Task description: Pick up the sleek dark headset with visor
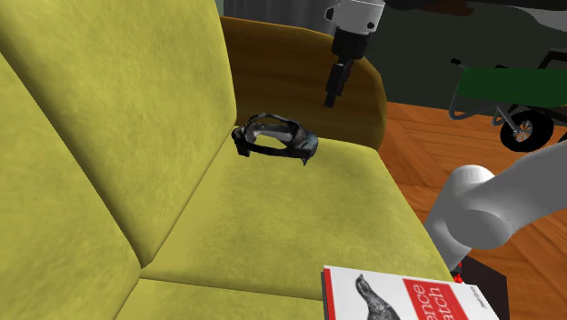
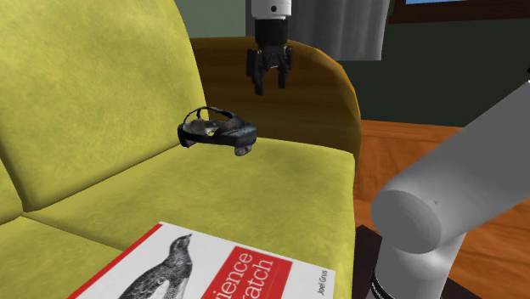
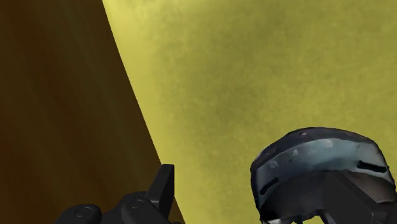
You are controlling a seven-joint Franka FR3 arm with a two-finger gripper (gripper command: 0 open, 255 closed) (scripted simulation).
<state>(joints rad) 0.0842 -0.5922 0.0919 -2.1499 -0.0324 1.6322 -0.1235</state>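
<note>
The dark headset with a visor (image 1: pixel 275 139) lies on the yellow sofa seat (image 1: pixel 300 218), close to the backrest and the brown armrest. In the second exterior view the headset (image 2: pixel 217 130) rests strap-up with its visor toward the seat's edge. My black gripper (image 2: pixel 271 87) hangs in the air above the headset and a little toward the armrest, fingers apart and pointing down, holding nothing. From the shoulder view the gripper (image 1: pixel 333 95) is seen edge-on above the armrest line. In the wrist view one finger (image 3: pixel 163 184) stands beside the headset (image 3: pixel 321 175), not touching it.
A brown wooden armrest (image 1: pixel 304 59) closes the sofa's far end. A white and red book (image 1: pixel 409 295) lies on the near seat. My grey arm link (image 1: pixel 500 205) crosses the lower right. A green wheeled cart (image 1: pixel 509 91) stands on the wooden floor beyond.
</note>
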